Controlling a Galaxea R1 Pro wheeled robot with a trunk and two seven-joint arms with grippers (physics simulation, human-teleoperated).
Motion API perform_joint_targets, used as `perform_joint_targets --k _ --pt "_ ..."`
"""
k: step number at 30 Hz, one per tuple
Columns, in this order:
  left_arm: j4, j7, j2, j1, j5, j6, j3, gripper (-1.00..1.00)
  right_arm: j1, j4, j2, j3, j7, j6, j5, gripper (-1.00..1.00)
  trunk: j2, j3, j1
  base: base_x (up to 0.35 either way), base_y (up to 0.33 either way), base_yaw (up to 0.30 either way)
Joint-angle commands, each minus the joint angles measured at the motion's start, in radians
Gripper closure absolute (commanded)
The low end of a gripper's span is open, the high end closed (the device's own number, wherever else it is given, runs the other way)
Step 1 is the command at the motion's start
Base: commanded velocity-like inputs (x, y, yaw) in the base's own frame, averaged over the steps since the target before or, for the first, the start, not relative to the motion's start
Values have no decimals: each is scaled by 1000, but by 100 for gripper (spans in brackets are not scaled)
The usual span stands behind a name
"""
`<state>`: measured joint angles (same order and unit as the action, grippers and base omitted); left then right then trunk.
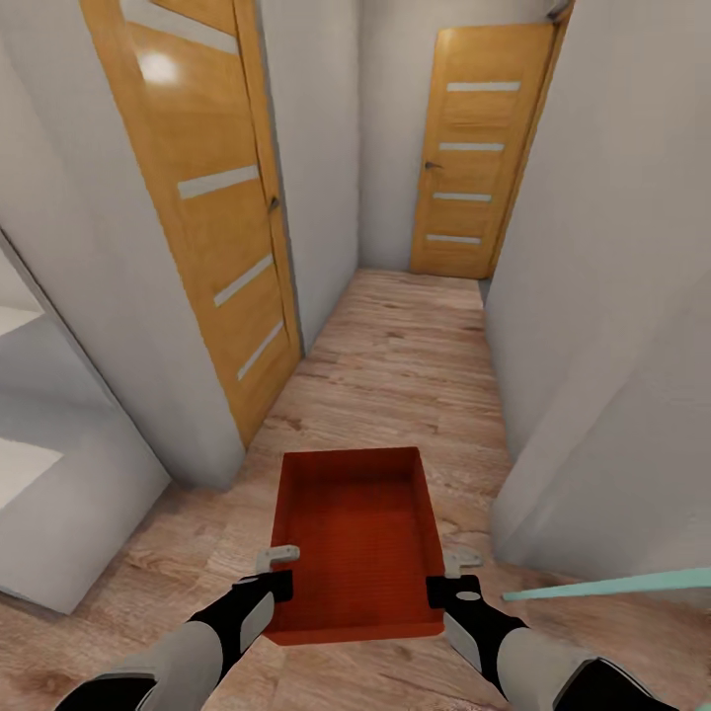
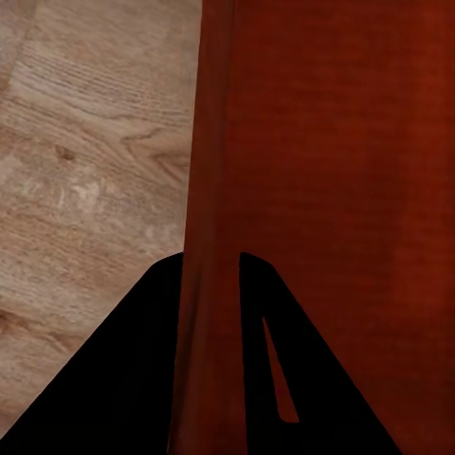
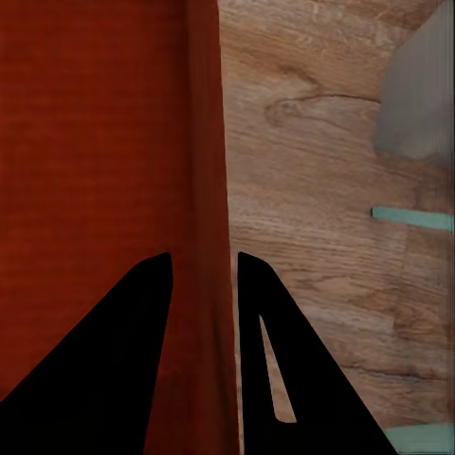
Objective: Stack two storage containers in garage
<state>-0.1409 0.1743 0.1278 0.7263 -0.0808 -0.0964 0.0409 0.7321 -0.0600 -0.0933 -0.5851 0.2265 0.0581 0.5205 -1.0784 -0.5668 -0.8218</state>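
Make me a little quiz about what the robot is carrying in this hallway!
1. True or false: the storage container has toys inside.
2. How many wooden doors can you see? A) one B) two C) four
3. Fill in: the left gripper and right gripper each pinch a side ____ of the container.

Key:
1. False, it is empty.
2. B: one door at the left, one door at the corridor's end.
3. Wall. Each wrist view shows a wall between the fingers, above the wood-plank floor.

Bare wood-plank floor (image 1: 395,365), seemingly
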Motion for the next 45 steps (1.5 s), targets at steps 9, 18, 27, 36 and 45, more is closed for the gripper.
perform_joint_targets --k 9,18,27,36,45 --pt "5 5 -32 -1 -34 -5 -39 100 1 -4 4 25 -39 19 -5 100 -1 -1 0 0 0 -249" --pt "5 4 -33 -1 -34 -6 -39 100 1 -4 4 25 -39 19 -5 100 -1 -1 0 58 44 -201" --pt "5 4 -33 -1 -33 -7 -39 100 1 -4 4 26 -39 20 -5 100 -1 -1 0 243 206 -13" --pt "5 5 -33 -1 -33 -6 -39 100 1 -4 4 26 -41 20 -5 100 -1 -1 0 265 218 0" --pt "5 5 -33 -1 -33 -6 -39 100 1 -4 4 27 -40 19 -5 100 -1 -1 0 265 218 -21"
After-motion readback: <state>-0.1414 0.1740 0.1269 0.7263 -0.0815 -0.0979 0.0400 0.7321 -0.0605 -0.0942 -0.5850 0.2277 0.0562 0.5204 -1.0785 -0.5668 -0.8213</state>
